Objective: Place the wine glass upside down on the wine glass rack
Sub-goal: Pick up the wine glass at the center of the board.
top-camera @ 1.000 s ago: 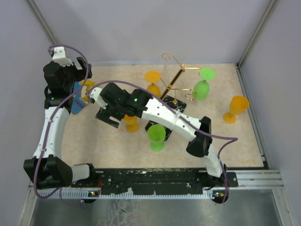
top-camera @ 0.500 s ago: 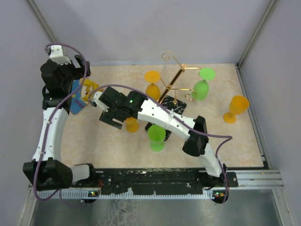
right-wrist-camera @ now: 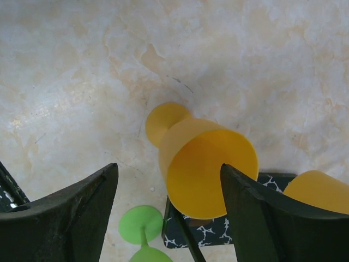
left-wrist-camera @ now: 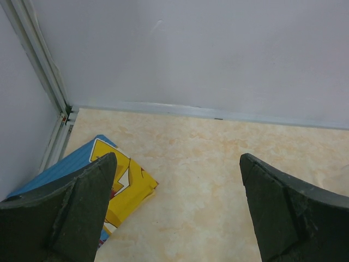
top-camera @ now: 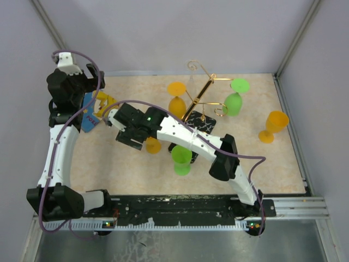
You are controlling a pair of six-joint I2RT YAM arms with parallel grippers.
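Note:
An orange wine glass (right-wrist-camera: pixel 203 164) stands upright on the table, just left of the wine glass rack's black marbled base (right-wrist-camera: pixel 218 233). My right gripper (right-wrist-camera: pixel 168 166) is open above it, looking down. The bowl lies between the fingers, its rim right by the right fingertip (right-wrist-camera: pixel 240 191). From above, the right gripper (top-camera: pixel 134 142) covers part of this glass (top-camera: pixel 154 145). The gold wire rack (top-camera: pixel 206 91) carries an orange glass (top-camera: pixel 176 97) and a green glass (top-camera: pixel 234 101), both hanging upside down. My left gripper (left-wrist-camera: pixel 177 157) is open over the table at the far left corner.
A green glass (top-camera: pixel 181 158) stands in front of the rack base (top-camera: pixel 197 123), and its foot (right-wrist-camera: pixel 140 224) shows below my right fingers. Another orange glass (top-camera: pixel 272 126) stands at the right. A blue and yellow card (left-wrist-camera: pixel 117 185) lies by the left wall.
My right gripper has shifted slightly toward the orange glass and its jaws have narrowed a little. The left arm moved slightly at first, then held still.

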